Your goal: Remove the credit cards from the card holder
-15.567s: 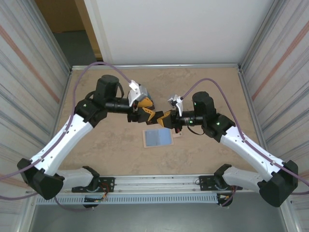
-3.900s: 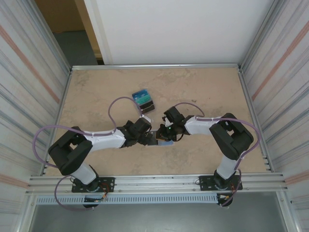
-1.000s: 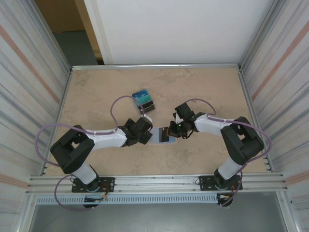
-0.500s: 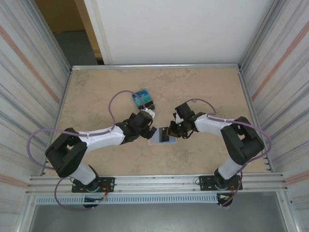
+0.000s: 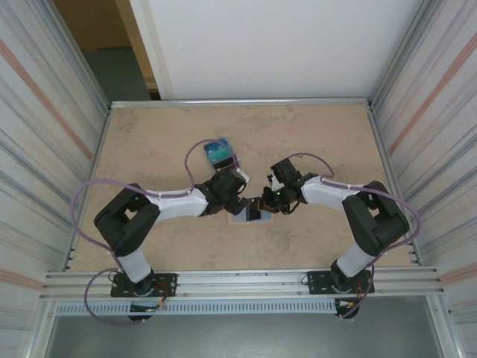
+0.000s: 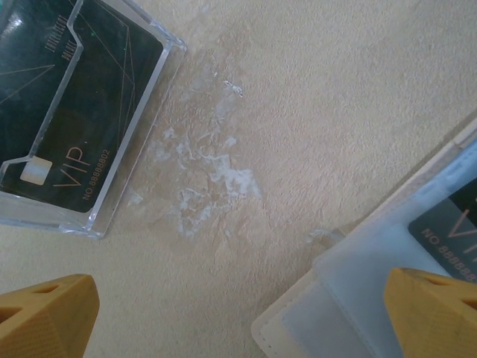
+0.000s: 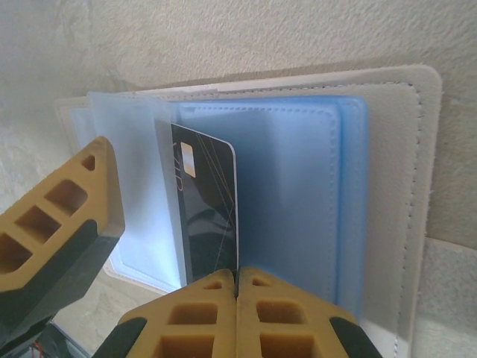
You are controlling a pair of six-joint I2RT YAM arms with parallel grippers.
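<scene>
1 dark plastic credit card point(image 7: 209, 216) sits in the open beige stitched card holder point(image 7: 387, 186), its long axis running straight ahead of the nearer, closed right gripper point(image 7: 237, 287). The left gripper point(image 6: 238, 313) hovers wide open alongside.

Beige table point(image 5: 149, 142), open card holder point(image 5: 250, 212) and stacked credit cards point(image 5: 218, 153)

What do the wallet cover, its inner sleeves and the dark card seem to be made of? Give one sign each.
Wallet cover: beige, matte, probably faux leather; stitching along its edge.
Sleeves: pale blue soft plastic, glossy and translucent.
Card: likely stiff plastic; thin, flat, printed chip mark.
</scene>
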